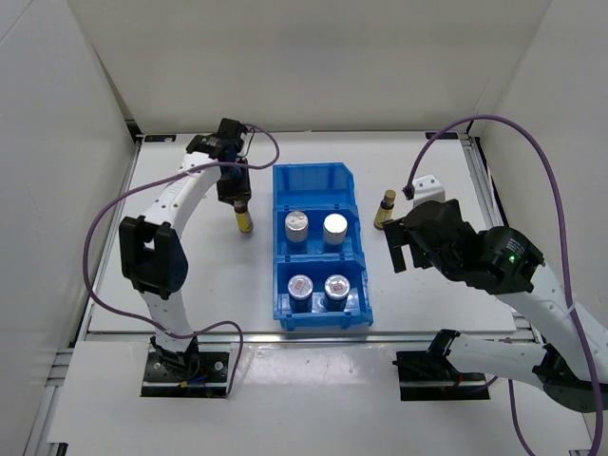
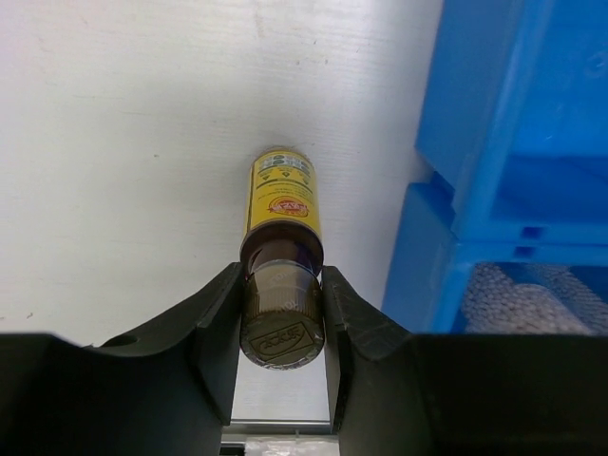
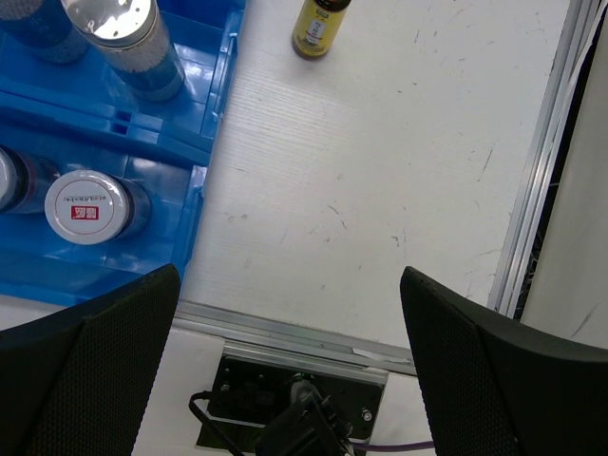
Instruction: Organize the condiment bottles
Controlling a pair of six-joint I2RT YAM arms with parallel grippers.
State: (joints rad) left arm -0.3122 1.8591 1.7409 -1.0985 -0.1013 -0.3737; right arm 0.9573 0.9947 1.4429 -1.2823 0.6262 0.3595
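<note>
Left gripper (image 2: 282, 285) pinches brown bottle (image 2: 282, 204) at its cap; blue bin (image 2: 494, 142) wall close right. Right gripper (image 3: 290, 275) spread above table (image 3: 380, 171); second brown bottle (image 3: 319, 27) ahead.

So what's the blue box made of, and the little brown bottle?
Blue bin: probably hard plastic, smooth, slightly shiny, with moulded ridges. Brown bottle: dark glossy body, glass or plastic, can't tell; gold cap has a dull metallic look.

White panel walls (image 1: 304, 66) enclose a scuffed white table (image 1: 228, 285) on three sides.
</note>
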